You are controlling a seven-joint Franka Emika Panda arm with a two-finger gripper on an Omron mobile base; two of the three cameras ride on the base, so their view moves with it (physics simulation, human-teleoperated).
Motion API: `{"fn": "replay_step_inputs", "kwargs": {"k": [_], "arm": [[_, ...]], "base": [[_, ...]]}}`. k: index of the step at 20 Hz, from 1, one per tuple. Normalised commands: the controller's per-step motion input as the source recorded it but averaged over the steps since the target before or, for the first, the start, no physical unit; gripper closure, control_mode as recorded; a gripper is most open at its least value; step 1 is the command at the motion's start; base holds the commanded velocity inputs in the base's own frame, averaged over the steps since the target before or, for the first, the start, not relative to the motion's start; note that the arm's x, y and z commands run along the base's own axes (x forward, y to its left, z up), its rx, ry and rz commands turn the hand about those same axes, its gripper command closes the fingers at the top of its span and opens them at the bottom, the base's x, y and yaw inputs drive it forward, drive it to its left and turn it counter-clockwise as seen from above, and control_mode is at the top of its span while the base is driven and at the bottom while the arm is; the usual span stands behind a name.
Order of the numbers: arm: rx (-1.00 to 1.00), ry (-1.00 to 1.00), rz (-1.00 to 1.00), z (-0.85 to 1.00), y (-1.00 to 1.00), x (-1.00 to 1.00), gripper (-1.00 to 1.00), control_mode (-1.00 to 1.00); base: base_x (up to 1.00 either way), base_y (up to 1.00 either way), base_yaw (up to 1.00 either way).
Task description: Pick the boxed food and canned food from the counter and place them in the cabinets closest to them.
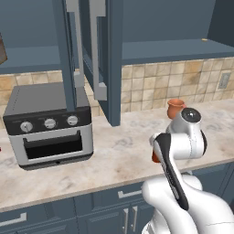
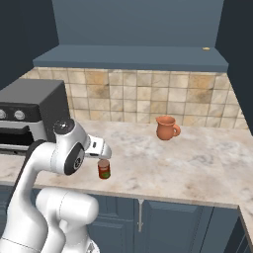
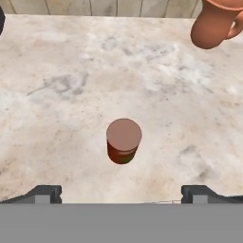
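Left base view: toaster oven (image 1: 50, 125) on the counter (image 1: 114, 155), left side; terracotta mug (image 1: 175, 109) near the tiled wall; cabinets (image 1: 98, 50) above with doors swung open.

Right base view: canned food (image 2: 104, 169) upright near the counter's front edge, just below the arm's hand; mug well apart, toward the wall.

Hand view: gripper (image 3: 121, 193) wide open, holding nothing, above the can; can apart from both fingertips (image 3: 45, 192).

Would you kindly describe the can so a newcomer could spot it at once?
Start at the toaster oven on the beige counter. Right of it, near the front edge, stands the small red can. Unlike the terracotta mug behind, it has no handle.
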Motion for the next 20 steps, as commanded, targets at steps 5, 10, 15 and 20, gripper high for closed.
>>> {"fn": "replay_step_inputs", "kwargs": {"k": [5,10,15,20], "arm": [[0.0,0.0,0.0,-0.31,0.0,0.27,-1.0,-1.0],[0.0,0.0,0.0,-0.31,0.0,0.27,-1.0,-1.0],[0.0,0.01,0.01,-0.31,-0.05,0.31,-1.0,-1.0],[0.0,0.02,0.01,-0.31,-0.08,0.32,-1.0,-1.0]], "base": [[0.0,0.0,0.0],[0.0,0.0,0.0],[0.0,0.0,0.0],[0.0,0.0,0.0]]}}
